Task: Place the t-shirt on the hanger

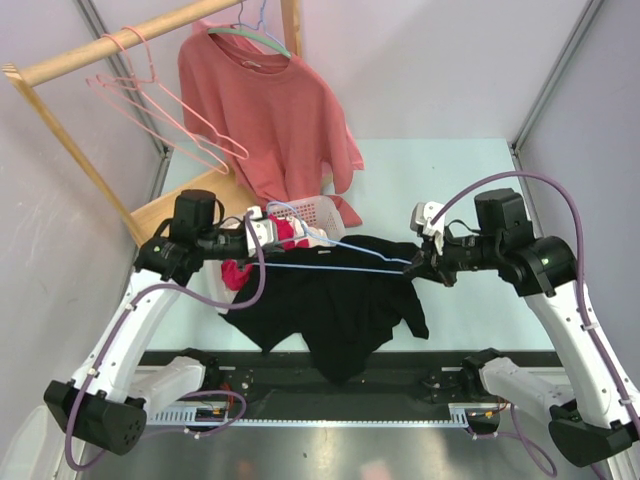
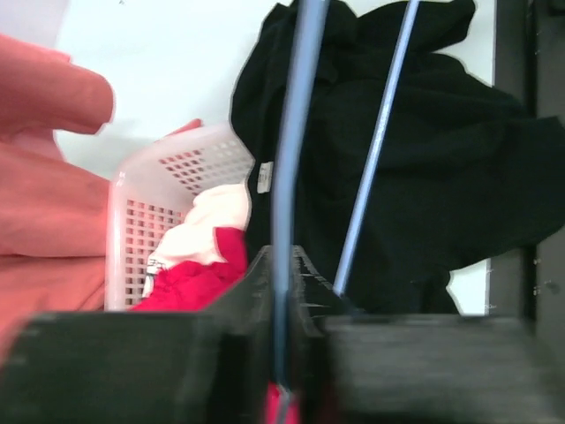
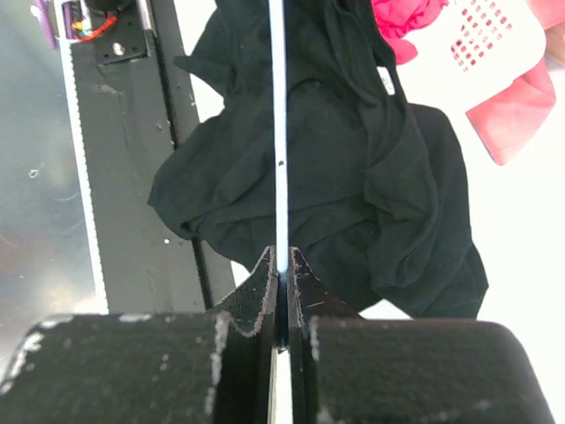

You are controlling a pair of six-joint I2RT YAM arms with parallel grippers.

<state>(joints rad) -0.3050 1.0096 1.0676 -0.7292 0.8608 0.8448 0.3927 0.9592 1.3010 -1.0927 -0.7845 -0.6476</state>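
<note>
The black t-shirt point(image 1: 335, 300) lies crumpled on the table between the arms, draping over the front edge. The light blue wire hanger point(image 1: 335, 268) is held level above it, stretched between both grippers. My left gripper point(image 1: 262, 232) is shut on the hanger's left end; its wire point(image 2: 287, 177) runs up between the jaws, with a second wire point(image 2: 375, 159) beside it over the t-shirt point(image 2: 441, 177). My right gripper point(image 1: 418, 262) is shut on the right end; the wire point(image 3: 279, 132) runs straight from the jaws over the t-shirt point(image 3: 353, 177).
A white basket point(image 1: 315, 215) with magenta cloth point(image 1: 238, 272) stands upright behind the left gripper. A salmon shirt point(image 1: 270, 110) on a green hanger point(image 1: 262, 40) and pink hangers point(image 1: 170, 110) hang from the wooden rack point(image 1: 110, 50) at the back left.
</note>
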